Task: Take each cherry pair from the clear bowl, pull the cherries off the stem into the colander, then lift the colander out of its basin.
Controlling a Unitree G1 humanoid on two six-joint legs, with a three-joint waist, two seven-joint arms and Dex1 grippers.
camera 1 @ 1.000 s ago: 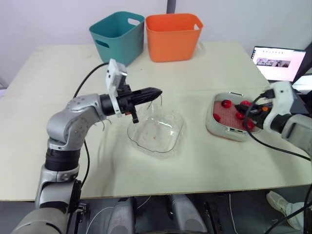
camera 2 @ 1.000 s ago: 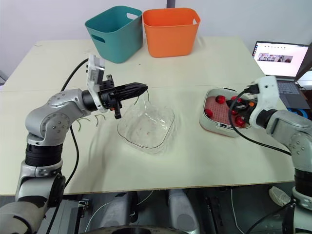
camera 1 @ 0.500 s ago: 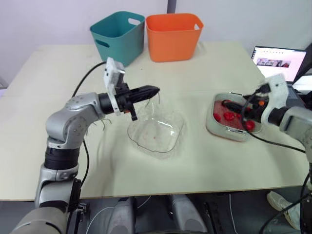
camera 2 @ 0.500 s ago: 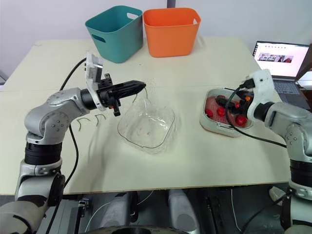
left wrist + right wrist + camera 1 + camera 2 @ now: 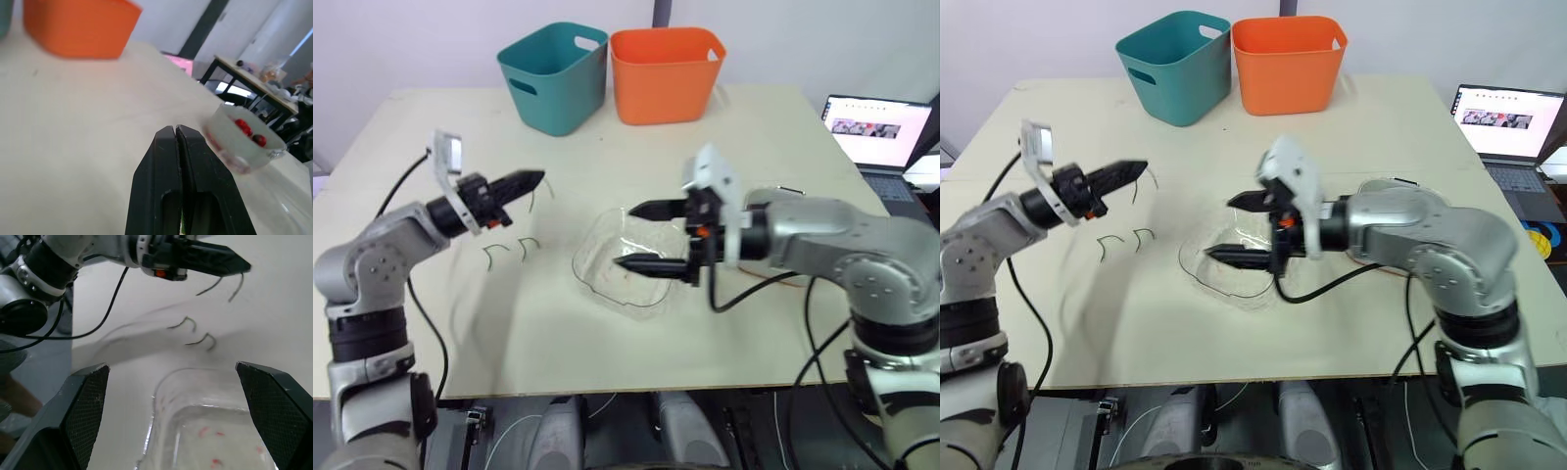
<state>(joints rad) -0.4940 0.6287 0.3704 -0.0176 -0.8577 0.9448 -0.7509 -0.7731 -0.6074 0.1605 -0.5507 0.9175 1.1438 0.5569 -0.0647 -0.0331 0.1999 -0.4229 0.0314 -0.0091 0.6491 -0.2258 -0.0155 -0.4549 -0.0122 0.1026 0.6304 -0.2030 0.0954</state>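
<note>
While the counter (image 5: 754, 127) carried the clear bowl (image 5: 597, 276) near its middle, my right tool (image 5: 624, 235) hung over that bowl, fingers spread wide. Beyond it sat the white basin (image 5: 234, 147) with red cherries (image 5: 243, 125) inside. My left tool (image 5: 538, 177) pinched a bare stem (image 5: 238, 284) above two loose stems (image 5: 529, 242).

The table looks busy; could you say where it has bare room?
Bare: between orange bin and bowl, and from bowl to near edge. Crowded: stems by the left end effector; right end effector over the bowl.
</note>
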